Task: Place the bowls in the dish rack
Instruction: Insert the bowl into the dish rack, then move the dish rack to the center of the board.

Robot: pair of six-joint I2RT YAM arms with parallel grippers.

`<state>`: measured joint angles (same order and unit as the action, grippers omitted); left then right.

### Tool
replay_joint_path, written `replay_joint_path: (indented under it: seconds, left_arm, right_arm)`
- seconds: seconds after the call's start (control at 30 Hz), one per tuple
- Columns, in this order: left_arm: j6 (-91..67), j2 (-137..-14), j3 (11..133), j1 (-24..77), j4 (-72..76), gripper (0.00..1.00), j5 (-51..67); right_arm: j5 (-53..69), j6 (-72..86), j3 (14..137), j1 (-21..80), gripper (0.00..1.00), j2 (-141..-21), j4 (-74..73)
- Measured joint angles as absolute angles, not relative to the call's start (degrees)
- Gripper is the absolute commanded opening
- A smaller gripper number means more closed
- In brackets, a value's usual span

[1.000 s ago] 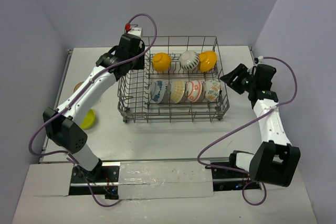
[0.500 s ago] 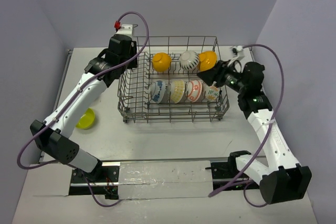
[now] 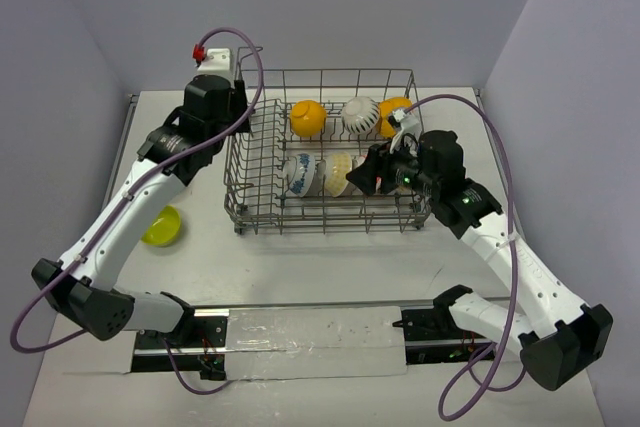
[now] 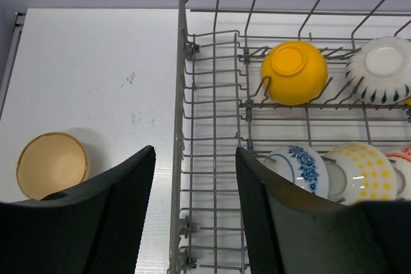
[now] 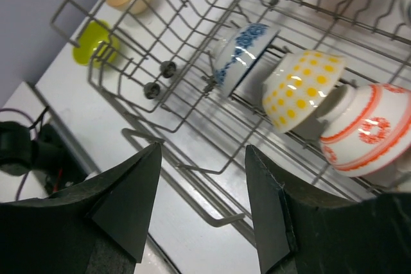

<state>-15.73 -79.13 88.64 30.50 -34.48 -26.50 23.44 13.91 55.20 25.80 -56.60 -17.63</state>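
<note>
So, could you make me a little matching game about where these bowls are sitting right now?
Things:
1. lime green round bowl
2. white bowl with blue pattern
3. white striped bowl
4. white bowl with yellow dots

Places:
A. far row of the grey wire dish rack, in the middle
B. on the white table, left of the rack
C. rack's near row, leftmost
D. rack's near row, second from the left

Pairs: 1-B, 2-C, 3-A, 4-D

The dish rack [image 3: 258, 162] looks open at left; bowls [image 3: 307, 119] crowd its right.
</note>
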Motion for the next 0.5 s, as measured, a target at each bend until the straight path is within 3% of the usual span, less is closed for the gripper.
replay_joint_path:
  seconds: [0.5]
  left_arm:
    - [-17.98, -74.32, 74.32, 22.37, -33.45, 0.59, -22.70]
  right_arm:
    - [10.44, 14.06, 55.37, 26.92, 0.63, -59.59, -18.98]
